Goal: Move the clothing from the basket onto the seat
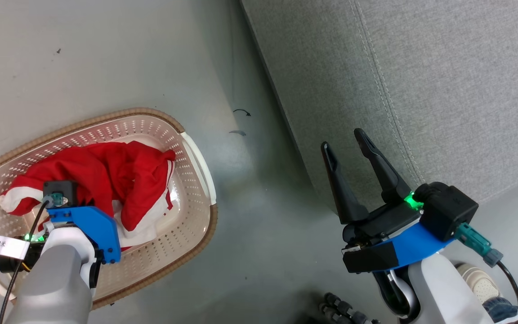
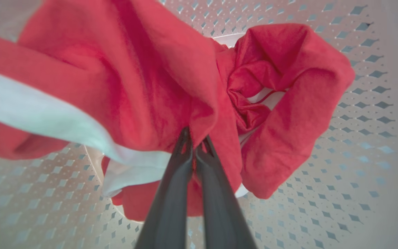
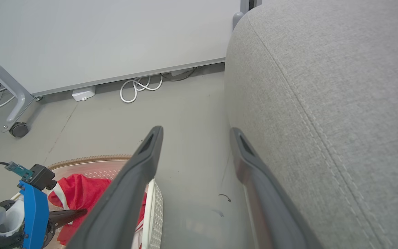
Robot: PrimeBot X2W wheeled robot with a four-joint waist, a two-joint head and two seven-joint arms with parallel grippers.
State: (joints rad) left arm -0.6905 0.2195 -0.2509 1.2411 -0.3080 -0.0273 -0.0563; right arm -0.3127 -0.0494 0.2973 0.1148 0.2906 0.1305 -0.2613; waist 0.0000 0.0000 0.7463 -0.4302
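The red clothing (image 1: 106, 180) with its white trim lies bunched in the basket (image 1: 198, 157), heaped toward the wall at 10 o'clock in the head view, with bare perforated base showing at 4 o'clock. How many garments make up the heap cannot be told. None of it lies on the visible part of the seat (image 1: 421, 90), so by my reading the transfer itself is not yet done and the whole load remains to be carried.

The first step does look under way. In the left wrist view the left tool (image 2: 193, 138) has its two dark fingers pressed together on a fold of the red fabric, and the cloth drapes to either side of them above the basket's base. This reads as a grasp made, with the lift out and the carry across yet to come.

The basket stands on the grey floor (image 1: 106, 54) at 8 o'clock in the head view. The seat fills the 1 to 2 o'clock part, with a strip of floor between them. The right tool (image 1: 342, 138) hangs at 4 o'clock by the seat's front edge, fingers spread apart and holding nothing. Beyond, in the right wrist view, a pale partition panel (image 3: 98, 41) stands at 11 o'clock with a white cable (image 3: 136, 88) coiled at its foot.
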